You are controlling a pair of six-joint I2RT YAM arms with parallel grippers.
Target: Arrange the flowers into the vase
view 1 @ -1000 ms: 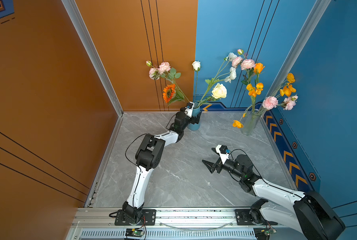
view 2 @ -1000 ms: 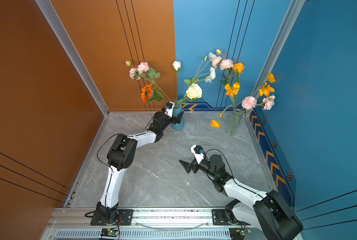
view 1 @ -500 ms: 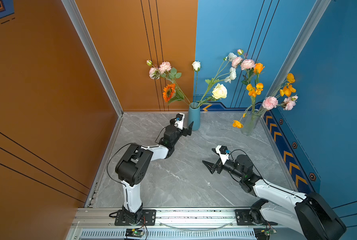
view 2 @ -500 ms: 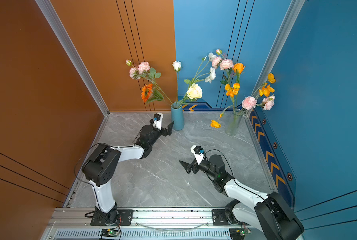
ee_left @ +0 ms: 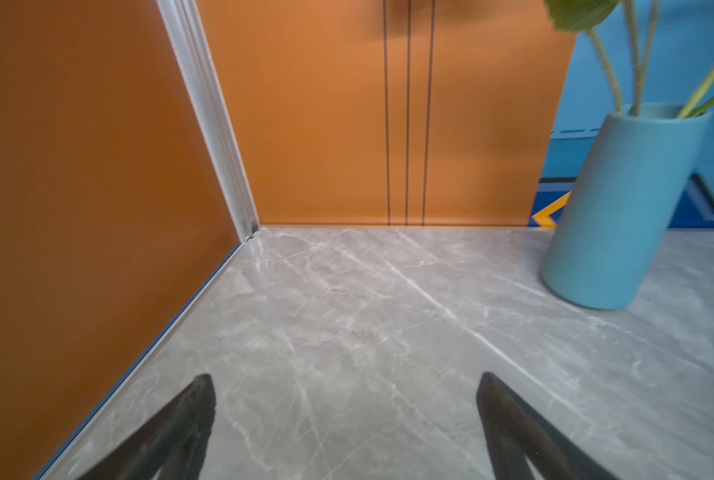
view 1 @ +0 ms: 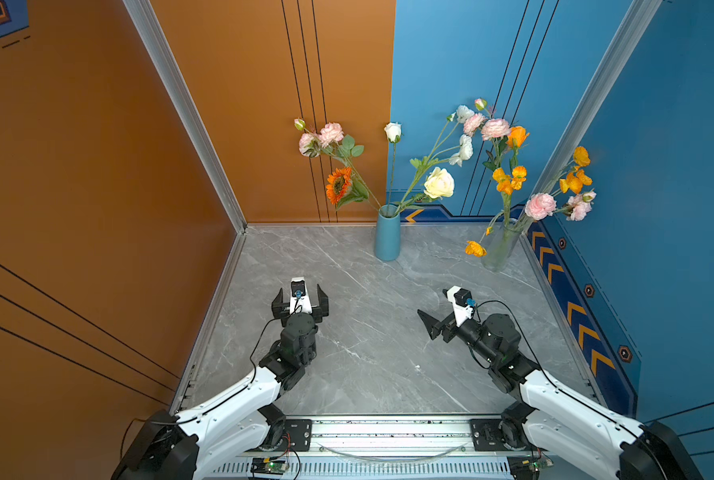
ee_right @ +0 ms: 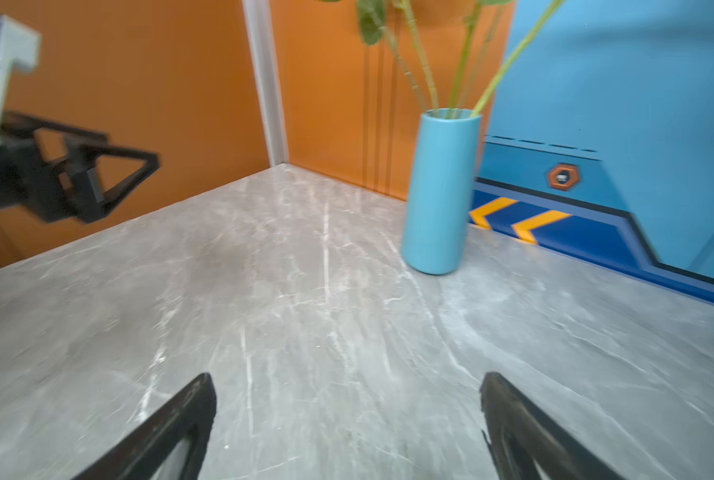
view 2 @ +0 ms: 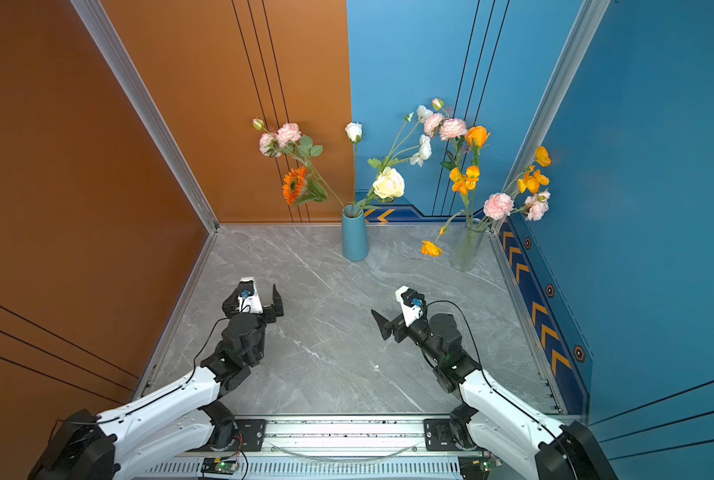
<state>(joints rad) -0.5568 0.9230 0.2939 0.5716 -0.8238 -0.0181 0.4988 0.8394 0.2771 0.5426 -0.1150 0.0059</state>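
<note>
Matt blue vase (view 1: 387, 237) — smooth grey marble-look tabletop (view 1: 367, 357)

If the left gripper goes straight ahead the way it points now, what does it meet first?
Probably the orange back wall; the left gripper points past the blue vase, which stands aside. Its downward tilt is unclear.

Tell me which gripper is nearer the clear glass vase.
Right. The right gripper is in front of the clear glass vase, a little toward the middle; the left gripper is farther off, on the opposite side near the orange wall.
</note>
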